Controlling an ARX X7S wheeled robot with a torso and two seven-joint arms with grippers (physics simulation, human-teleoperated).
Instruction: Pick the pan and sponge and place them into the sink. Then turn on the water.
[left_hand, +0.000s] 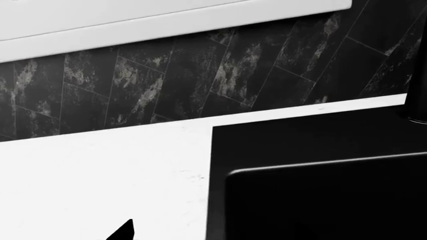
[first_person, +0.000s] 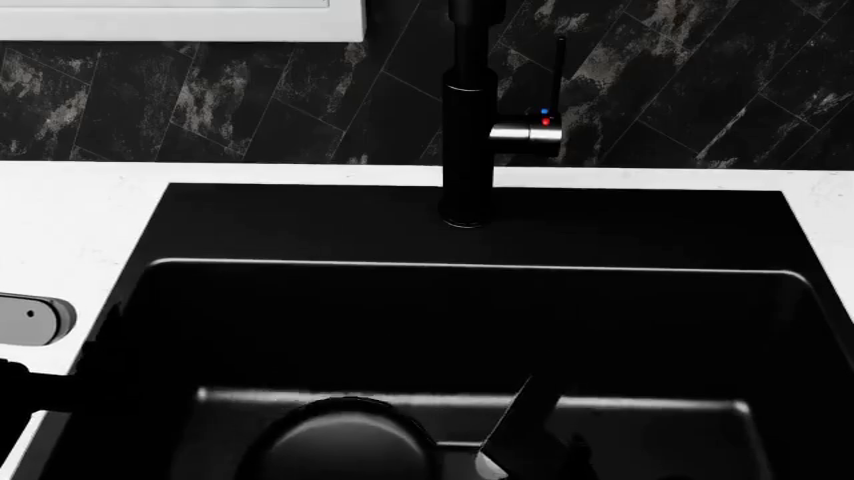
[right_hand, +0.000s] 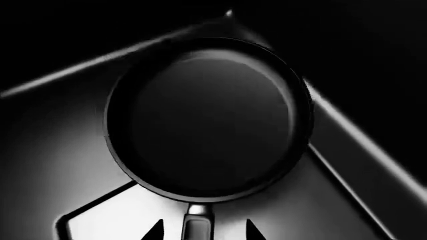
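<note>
2 right gripper (right_hand: 202, 229) fingers straddled the frying pan (right_hand: 207, 120) handle (right_hand: 198, 226) over the sink (first_person: 400, 230) floor (grip unclear; left fingers unseen), so lifting away unreleased could drag it.

Pan in the sink, faucet behind, counter around the basin.

In the head view the sink (first_person: 240, 230) fills the middle and lower frame, set into the countertop (first_person: 67, 210), which runs along its left side and in a strip behind it. The faucet (first_person: 467, 130) stands upright at top centre on the sink's rear deck, before the tiled wall (first_person: 694, 90). The pan (first_person: 340, 440) lies on the sink floor at lower centre, cut by the bottom edge. In the right wrist view the pan (right_hand: 207, 120) fills the centre, its handle (right_hand: 199, 225) running to the bottom edge between the right gripper (right_hand: 203, 231) tips.
</note>
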